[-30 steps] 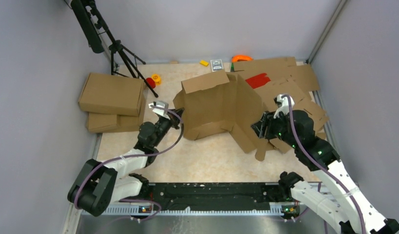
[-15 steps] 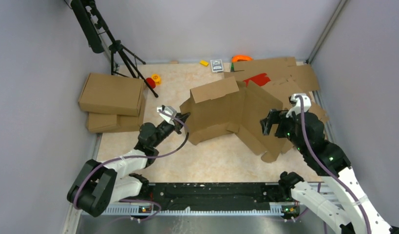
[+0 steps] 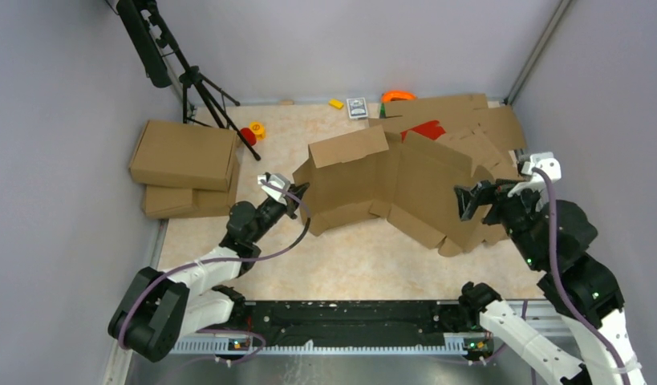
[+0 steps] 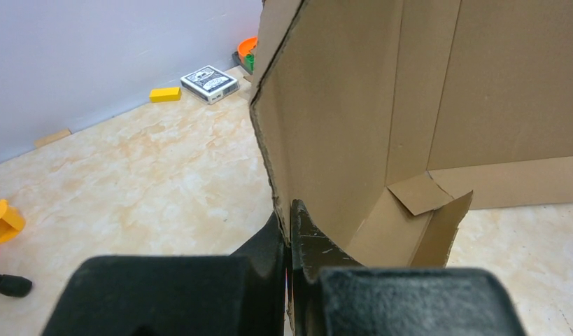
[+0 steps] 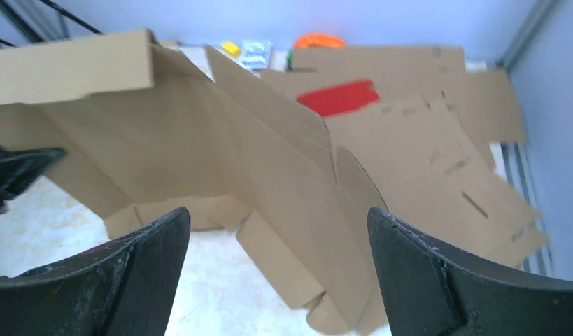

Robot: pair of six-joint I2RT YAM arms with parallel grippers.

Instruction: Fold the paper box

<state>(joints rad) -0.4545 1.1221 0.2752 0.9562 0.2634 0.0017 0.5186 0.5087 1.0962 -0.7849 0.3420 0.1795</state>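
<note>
The paper box [image 3: 365, 180] is a brown cardboard blank, partly raised, in the middle of the table. One flap [image 3: 349, 147] stands up at the back, and a wide panel [image 3: 425, 188] slopes down to the right. My left gripper [image 3: 297, 196] is shut on the box's left edge. In the left wrist view the fingers [image 4: 289, 213] pinch the corrugated edge of the paper box [image 4: 353, 105]. My right gripper [image 3: 469, 200] hangs wide open just right of the sloping panel, holding nothing. In the right wrist view the paper box [image 5: 269, 161] lies beyond the right gripper [image 5: 278, 213].
Two folded boxes [image 3: 184, 164] are stacked at the left beside a black tripod [image 3: 198, 87]. Flat cardboard sheets [image 3: 477, 120] with a red patch [image 3: 425, 130] are heaped at the back right. A card deck [image 3: 356, 107], a yellow block [image 3: 335, 103] and small toys [image 3: 253, 130] lie near the back wall.
My right gripper opened, let go of the box's right panel and drew back to the right and up. The panel sank lower. The left gripper kept its hold.
</note>
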